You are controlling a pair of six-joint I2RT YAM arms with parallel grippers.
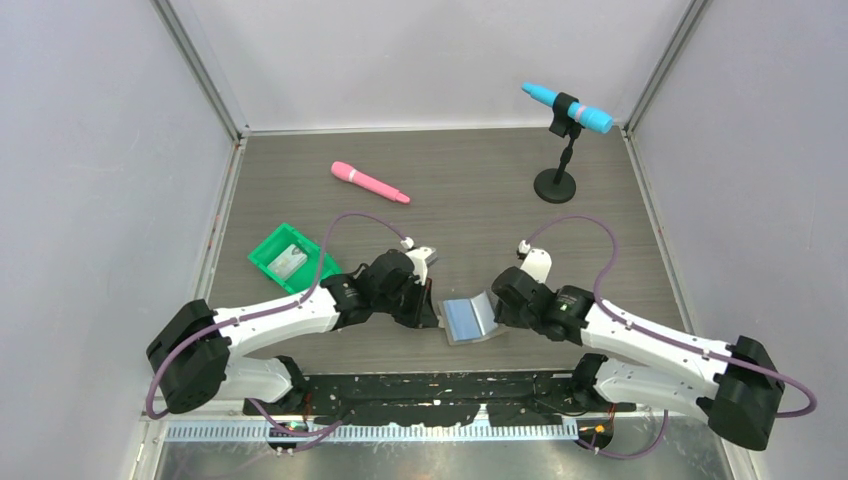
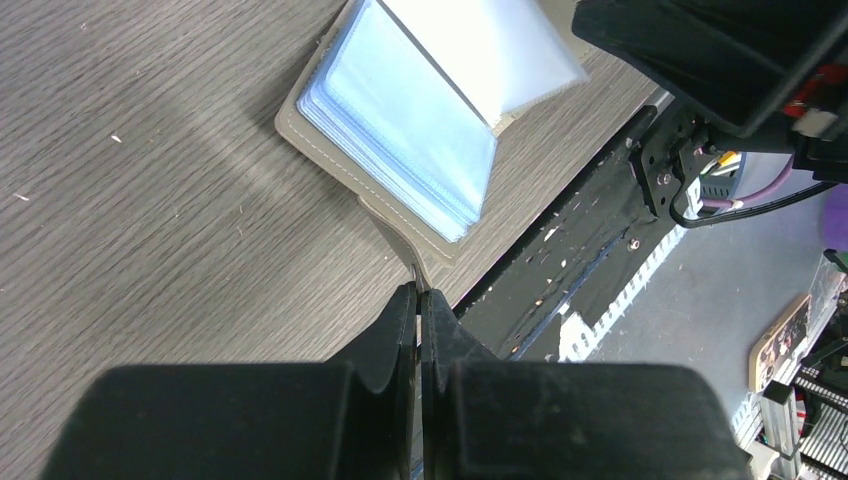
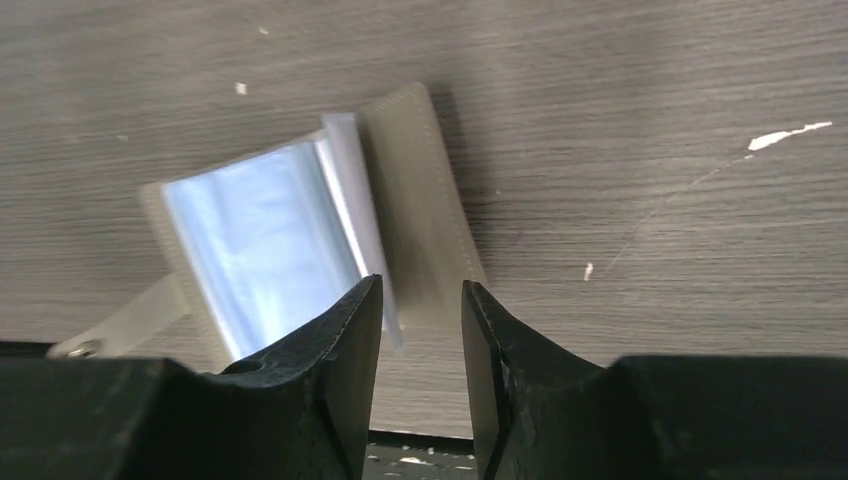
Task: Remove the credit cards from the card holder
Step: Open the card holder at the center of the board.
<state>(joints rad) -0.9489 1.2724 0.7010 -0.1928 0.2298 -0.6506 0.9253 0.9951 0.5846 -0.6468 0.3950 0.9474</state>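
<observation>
Top external view: on the surface (image 1: 500,180), the card holder (image 1: 468,320) lies open at the near edge. Left pincer (image 2: 418,290) is clenched on its strap. Right pincer (image 3: 420,285) is released, straddling a pocket leaf. You're likely mid-extraction: next, pinch a card edge.

Left gripper (image 2: 418,292) clamped, right gripper (image 3: 420,295) parted.

Soft, even light; bright glare on the card holder (image 2: 400,130); faint shadows.
</observation>
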